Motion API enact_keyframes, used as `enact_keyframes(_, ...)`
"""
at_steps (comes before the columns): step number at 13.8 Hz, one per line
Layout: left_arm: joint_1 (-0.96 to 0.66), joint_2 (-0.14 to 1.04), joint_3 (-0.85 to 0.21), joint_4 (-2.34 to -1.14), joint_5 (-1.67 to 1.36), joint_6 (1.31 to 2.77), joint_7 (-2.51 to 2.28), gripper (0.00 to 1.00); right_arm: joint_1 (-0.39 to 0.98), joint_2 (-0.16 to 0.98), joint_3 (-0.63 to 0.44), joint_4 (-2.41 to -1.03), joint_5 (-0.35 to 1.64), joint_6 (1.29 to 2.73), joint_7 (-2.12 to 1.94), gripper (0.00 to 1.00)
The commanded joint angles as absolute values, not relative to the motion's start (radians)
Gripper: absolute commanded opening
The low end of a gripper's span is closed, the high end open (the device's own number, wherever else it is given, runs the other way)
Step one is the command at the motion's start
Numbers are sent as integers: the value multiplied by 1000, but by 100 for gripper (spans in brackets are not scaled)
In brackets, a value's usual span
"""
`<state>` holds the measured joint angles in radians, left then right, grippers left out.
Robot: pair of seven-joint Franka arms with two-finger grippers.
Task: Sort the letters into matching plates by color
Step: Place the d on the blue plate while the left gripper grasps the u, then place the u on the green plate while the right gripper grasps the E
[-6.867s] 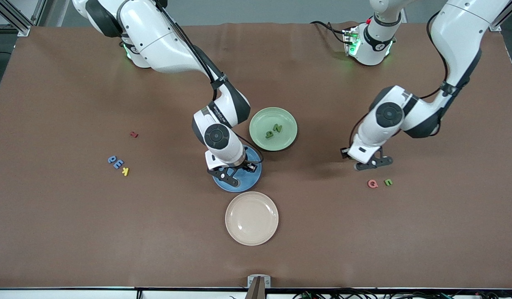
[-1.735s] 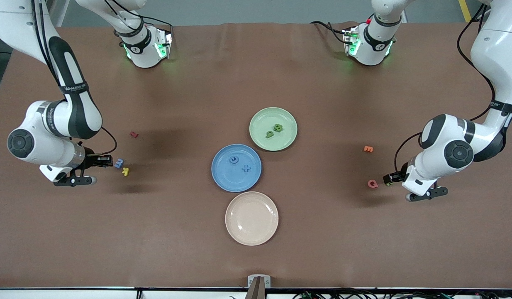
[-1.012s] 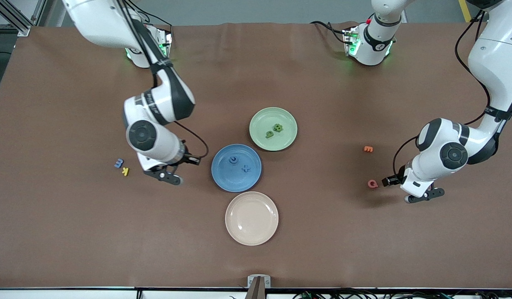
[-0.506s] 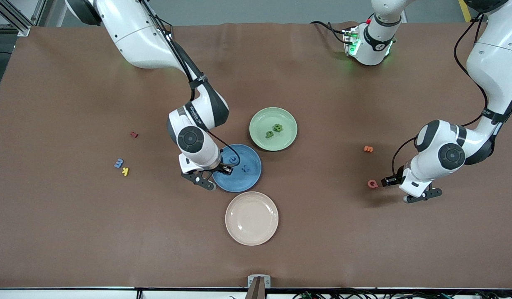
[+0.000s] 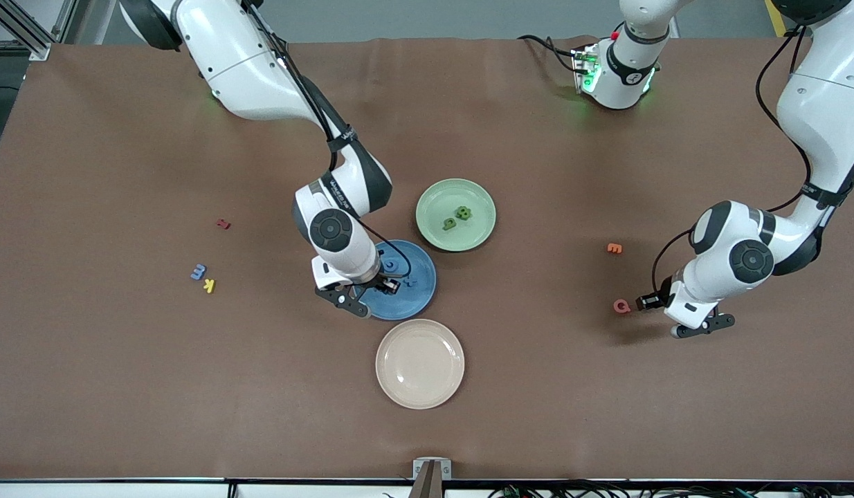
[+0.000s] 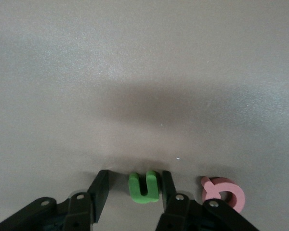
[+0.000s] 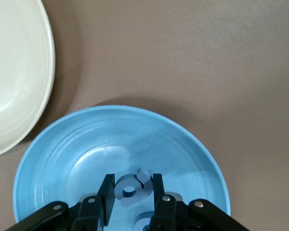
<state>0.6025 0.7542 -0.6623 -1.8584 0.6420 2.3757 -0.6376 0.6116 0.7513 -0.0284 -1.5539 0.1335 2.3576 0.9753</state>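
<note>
The right arm is reaching down over the blue plate (image 5: 416, 294), its right gripper (image 7: 130, 192) pinching a blue letter (image 7: 131, 185) just above the plate's glossy bowl; half a second ago it was only arriving at the rim. The left arm is crouching low, the left gripper (image 6: 134, 190) narrowing around a chunky green U (image 6: 143, 186), one finger touching, the other apart; a pink Q (image 6: 224, 193) is lying just beside it. Two green letters (image 5: 456, 218) are sitting in the green plate (image 5: 437, 197).

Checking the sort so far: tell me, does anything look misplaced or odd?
Nothing stands out: the green plate holds only green letters, and the blue plate only blue ones.
</note>
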Motion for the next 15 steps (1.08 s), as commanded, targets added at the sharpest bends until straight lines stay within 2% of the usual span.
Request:
enact_keyframes(1,600,759,-655,-1864,670,2387,-660,26,623,769,-38,-1522,141,2353,988,46)
enact_keyframes(2,603,756,-655,-1867,676,2387,-658,17,623,765,-38,-1522,143,2352,988,81)
enact_keyframes(3,604,753,-657,-1868,676,2385,-658,10,623,759,-38,-1520,141,2346,985,100)
enact_keyframes(5,603,736,-661,-1873,676,2376,-660,3,623,732,-40,-1525,137,2303,977,100)
enact_keyframes(8,604,690,-693,-1873,676,2326,-653,1,583,622,-46,-1523,127,2093,898,100)
enact_keyframes(11,604,646,-771,-1868,669,2209,-667,1,471,517,-48,-1534,126,1886,703,100)
enact_keyframes(13,604,627,-833,-1868,660,2148,-730,0,386,470,-48,-1557,103,1818,585,100)
enact_keyframes(15,604,629,-911,-1867,660,2083,-832,0,315,430,-48,-1609,72,1815,456,100)
